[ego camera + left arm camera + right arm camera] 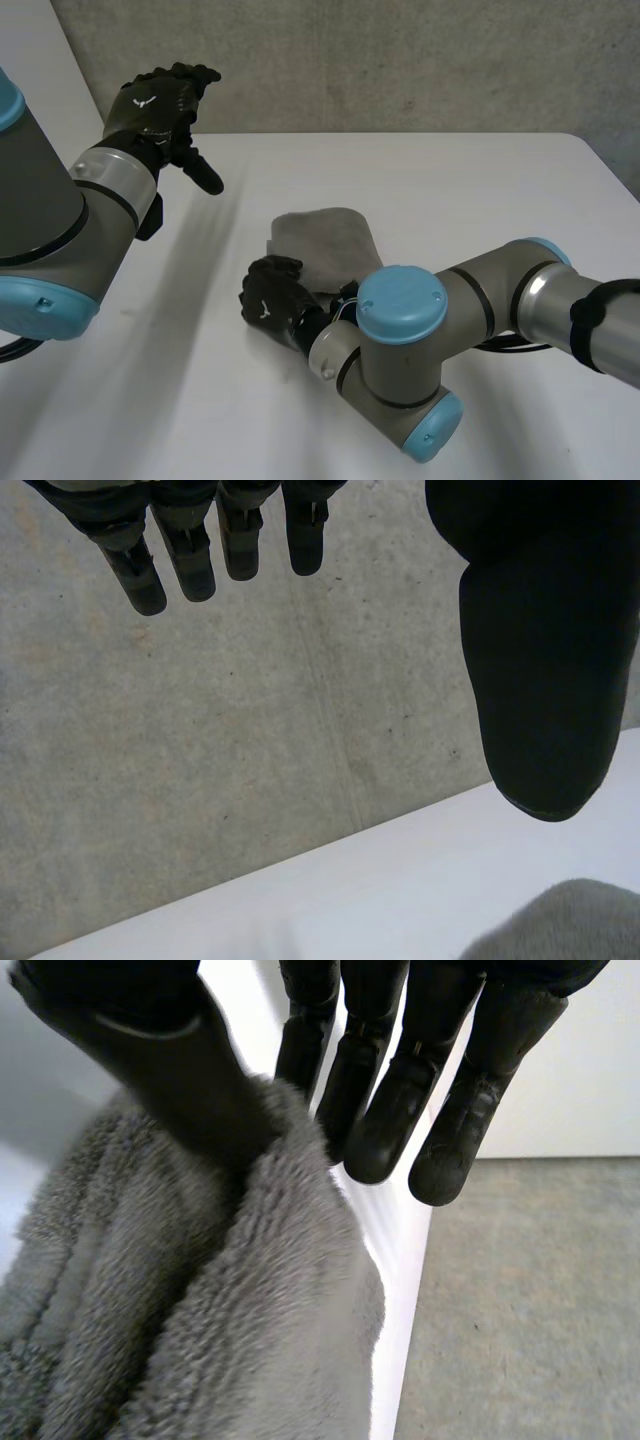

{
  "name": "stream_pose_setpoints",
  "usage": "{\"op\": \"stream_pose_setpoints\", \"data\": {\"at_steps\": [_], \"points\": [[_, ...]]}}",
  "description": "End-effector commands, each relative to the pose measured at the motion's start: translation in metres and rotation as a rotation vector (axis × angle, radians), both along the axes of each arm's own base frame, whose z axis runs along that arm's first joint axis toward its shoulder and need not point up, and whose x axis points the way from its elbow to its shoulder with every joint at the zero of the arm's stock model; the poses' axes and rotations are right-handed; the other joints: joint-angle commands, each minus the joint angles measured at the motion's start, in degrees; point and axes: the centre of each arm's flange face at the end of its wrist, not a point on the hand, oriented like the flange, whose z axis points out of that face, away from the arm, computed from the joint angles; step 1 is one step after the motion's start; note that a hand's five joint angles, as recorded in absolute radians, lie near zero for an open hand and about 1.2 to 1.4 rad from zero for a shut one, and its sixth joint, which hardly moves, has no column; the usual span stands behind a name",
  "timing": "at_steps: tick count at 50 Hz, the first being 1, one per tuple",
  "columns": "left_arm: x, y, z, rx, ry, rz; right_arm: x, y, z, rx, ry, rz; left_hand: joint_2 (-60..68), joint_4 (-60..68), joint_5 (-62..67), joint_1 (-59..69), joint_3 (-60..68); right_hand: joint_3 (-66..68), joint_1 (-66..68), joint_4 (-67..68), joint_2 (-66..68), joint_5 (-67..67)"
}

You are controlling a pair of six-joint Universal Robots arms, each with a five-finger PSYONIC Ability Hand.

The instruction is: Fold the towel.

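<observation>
The right hand (pixel 272 300) pinches the grey towel (pixel 325 245) at its near edge between thumb and fingers; the left hand (pixel 155 105) hovers well apart, fingers loosely spread.

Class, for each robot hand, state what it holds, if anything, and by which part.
The right hand pinches the grey towel at its near edge, between thumb and fingers. The left hand, raised and open, holds nothing.

Grey fluffy towel (pixel 330 245), seemingly folded, bunched, on white table (pixel 450 180).
</observation>
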Motion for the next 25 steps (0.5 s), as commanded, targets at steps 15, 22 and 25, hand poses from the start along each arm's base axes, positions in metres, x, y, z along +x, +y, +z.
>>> {"op": "stream_pose_setpoints", "data": {"at_steps": [15,22,25], "points": [[-0.044,-0.012,-0.080,0.181,0.010,-0.082,-0.088,-0.108,0.084,0.722,-0.715,-0.545,0.56,0.51,-1.84,-0.27,0.46,-46.65,-46.05,-46.48,-45.42,-45.65],[-0.066,-0.015,-0.133,0.269,-0.030,-0.120,-0.082,-0.125,0.039,0.806,-0.604,-0.684,0.56,0.51,-1.84,-0.27,0.46,-46.65,-46.05,-46.48,-45.42,-45.65],[-0.070,-0.017,-0.152,0.295,-0.054,-0.124,-0.079,-0.128,0.023,0.834,-0.569,-0.705,0.56,0.51,-1.84,-0.27,0.46,-46.65,-46.05,-46.48,-45.42,-45.65]]}}
